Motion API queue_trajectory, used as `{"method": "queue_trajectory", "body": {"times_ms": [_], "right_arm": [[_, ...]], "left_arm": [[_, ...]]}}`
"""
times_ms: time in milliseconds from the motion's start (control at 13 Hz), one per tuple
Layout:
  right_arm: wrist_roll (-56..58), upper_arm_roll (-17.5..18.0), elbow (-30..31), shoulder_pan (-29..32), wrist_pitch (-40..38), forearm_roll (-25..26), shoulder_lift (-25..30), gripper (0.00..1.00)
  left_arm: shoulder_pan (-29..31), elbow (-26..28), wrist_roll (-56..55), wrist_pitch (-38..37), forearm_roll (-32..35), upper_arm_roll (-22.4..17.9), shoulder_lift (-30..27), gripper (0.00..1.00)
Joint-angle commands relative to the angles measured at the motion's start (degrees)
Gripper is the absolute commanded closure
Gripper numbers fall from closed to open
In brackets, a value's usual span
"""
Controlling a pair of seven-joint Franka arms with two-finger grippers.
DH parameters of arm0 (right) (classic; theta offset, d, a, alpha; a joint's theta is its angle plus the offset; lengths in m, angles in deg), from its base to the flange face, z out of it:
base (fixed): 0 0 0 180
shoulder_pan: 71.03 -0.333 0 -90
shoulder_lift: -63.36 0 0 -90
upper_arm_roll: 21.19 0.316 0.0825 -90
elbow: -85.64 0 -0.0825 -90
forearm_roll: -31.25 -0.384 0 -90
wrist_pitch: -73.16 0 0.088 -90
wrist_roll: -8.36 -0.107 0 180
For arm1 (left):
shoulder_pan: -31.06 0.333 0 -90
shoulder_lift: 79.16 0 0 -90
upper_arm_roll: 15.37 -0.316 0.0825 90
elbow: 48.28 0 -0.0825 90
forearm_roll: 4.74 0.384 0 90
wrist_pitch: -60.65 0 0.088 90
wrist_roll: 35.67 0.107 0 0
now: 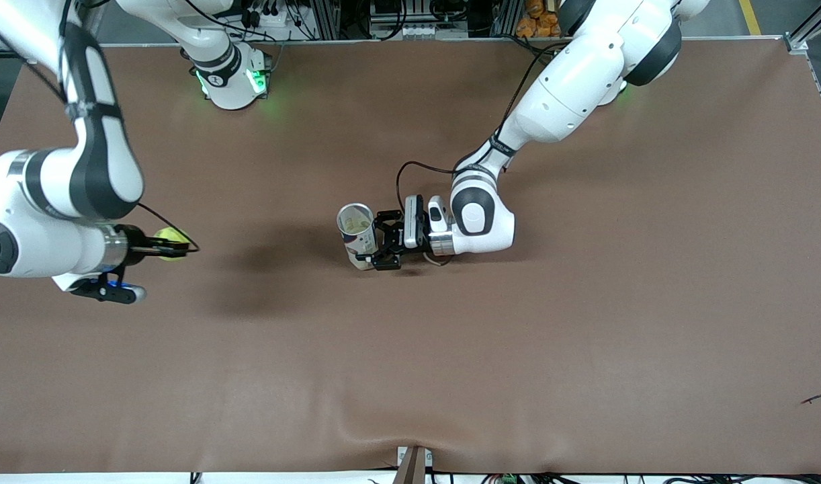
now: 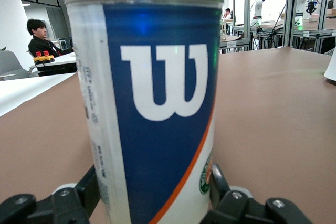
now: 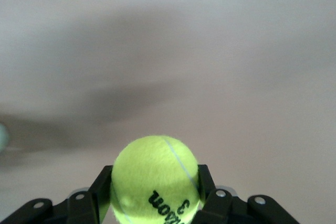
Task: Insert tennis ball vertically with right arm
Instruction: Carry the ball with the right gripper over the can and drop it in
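Yellow-green felt fills the gap between my right gripper's (image 3: 157, 203) fingers: the tennis ball (image 3: 156, 179) is pinched at its sides, one black pad on each flank, with most of its round top standing proud of the fingertips. From the front camera it shows as a bright spot at the tip of my right arm (image 1: 61, 202), over the brown table (image 1: 585, 336) toward that arm's end, well apart from where it has to go.

That place is the ball can (image 1: 358, 235), blue with a white letter on its side. My left gripper (image 1: 383, 245) holds it about the lower body, jaws partway closed on either side of it, so the can stands upright near the middle of the table with its open mouth facing up (a steadying grip, as I judge it, so the can will not tip or skid when something presses down into it).

Holding the ball by its flanks leaves its underside free, which suits a drop straight down. I judge the carry has yet to be made: my right arm must bring the ball over the mouth, line it up, then lower and let go.
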Motion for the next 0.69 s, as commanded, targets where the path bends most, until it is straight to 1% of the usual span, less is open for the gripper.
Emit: {"method": "queue_trajectory", "body": {"times_ms": [0, 77, 230, 307, 460, 614], "right_arm": [[-14.27, -0.47, -5.89, -8.50, -1.14, -2.09, -2.19, 0.38], [-19.11, -0.47, -8.79, -10.35, -1.40, -3.66, -3.34, 0.38], [-27.29, -0.47, -10.31, -14.31, -1.31, -9.36, -3.79, 0.38], [-31.68, -0.47, -10.84, -16.76, -1.22, -10.26, -3.79, 0.38], [-39.77, -0.56, -11.72, -21.42, -0.61, -10.18, -3.87, 0.38], [-43.49, -0.56, -11.63, -24.25, 0.44, -10.18, -4.49, 0.38]], "left_arm": [[0.97, -0.22, 1.07, -0.69, -0.83, 0.13, -0.27, 0.16], [0.80, -0.30, 1.07, -0.69, -0.83, 0.13, -0.19, 0.16], [0.62, -0.22, 1.24, -0.69, -0.83, 0.13, -0.19, 0.16], [0.62, -0.13, 1.41, -0.69, -0.83, 0.13, -0.19, 0.16], [0.71, -0.04, 1.42, -0.69, -0.83, 0.13, -0.19, 0.16], [0.36, -0.13, 1.24, -0.60, -0.83, 0.13, -0.10, 0.16]]}}
